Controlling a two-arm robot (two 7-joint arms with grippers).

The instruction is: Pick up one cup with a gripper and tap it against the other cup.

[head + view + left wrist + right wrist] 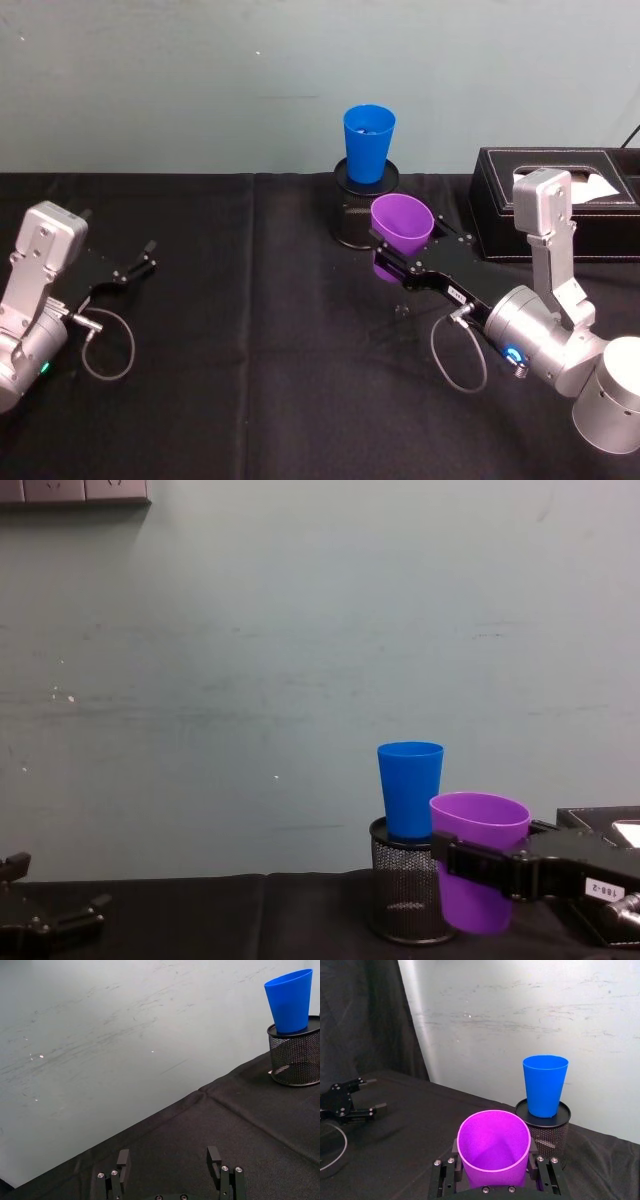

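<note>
My right gripper (386, 256) is shut on the purple cup (402, 224), holding it upright around its middle just off the black tablecloth. The blue cup (368, 142) stands upright on top of a black wire-mesh pen holder (350, 218) right behind and left of the purple one. In the chest view the purple cup (478, 865) sits beside the holder (403, 892), its rim lower than the blue cup (410, 788); I cannot tell if the two cups touch. The right wrist view shows the purple cup (493, 1146) between the fingers (451, 1164), with the blue cup (544, 1085) beyond.
My left gripper (130, 268) is held open above the cloth at the far left, idle. A black tissue box (560, 205) stands at the back right, close to the right arm. A pale wall runs behind the table edge.
</note>
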